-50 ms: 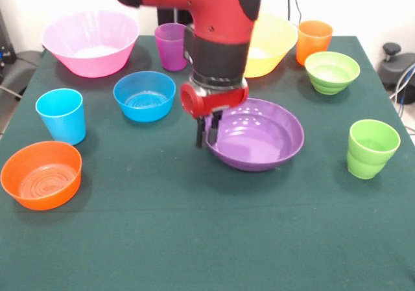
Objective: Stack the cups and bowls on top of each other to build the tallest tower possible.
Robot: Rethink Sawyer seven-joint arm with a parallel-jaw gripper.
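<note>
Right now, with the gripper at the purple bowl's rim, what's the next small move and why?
Probably close on the rim, then lift. The gripper looks open, its fingers straddling the near-left rim of the purple bowl, which rests upright and empty on the table.

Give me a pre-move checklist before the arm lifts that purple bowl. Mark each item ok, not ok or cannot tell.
1. Gripper at the near-left rim of the wide shallow purple plastic bowl: ok.
2. Fingers closed firmly on that rim: cannot tell.
3. Purple bowl empty: ok.
4. Purple bowl apart from the small blue plastic bowl: ok.
5. Large pink plastic bowl upright and empty, ready as a base: ok.
6. Any stack started: not ok, every cup and bowl stands alone.
</note>
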